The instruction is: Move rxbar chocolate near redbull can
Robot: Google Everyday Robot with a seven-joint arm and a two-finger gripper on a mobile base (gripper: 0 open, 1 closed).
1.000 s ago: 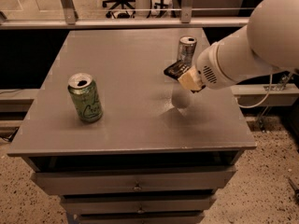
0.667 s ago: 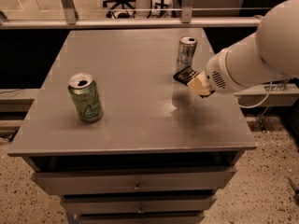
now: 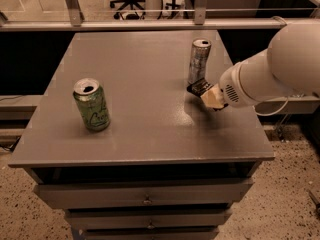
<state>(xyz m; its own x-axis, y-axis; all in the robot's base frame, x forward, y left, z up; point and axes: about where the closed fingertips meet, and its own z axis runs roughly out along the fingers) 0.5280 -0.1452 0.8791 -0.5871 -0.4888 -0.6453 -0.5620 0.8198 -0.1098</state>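
The redbull can [image 3: 200, 60], tall, slim and silver-grey, stands upright at the right back of the grey table [image 3: 140, 109]. The rxbar chocolate [image 3: 199, 87], a small dark bar with pale lettering, is just in front of the can's base, almost touching it. My gripper [image 3: 213, 98] comes in from the right on the big white arm [image 3: 270, 74] and is right at the bar's right end, covering part of it. The bar is held in my gripper, above the table.
A wider, shorter green can [image 3: 92, 105] stands upright on the left half of the table. The table's right edge is close under the arm. Drawers sit below the front edge. A rail and an office chair are behind the table.
The arm and gripper have moved right and a little toward the front. The dark bar has shifted slightly the same way and stays beside the redbull can.
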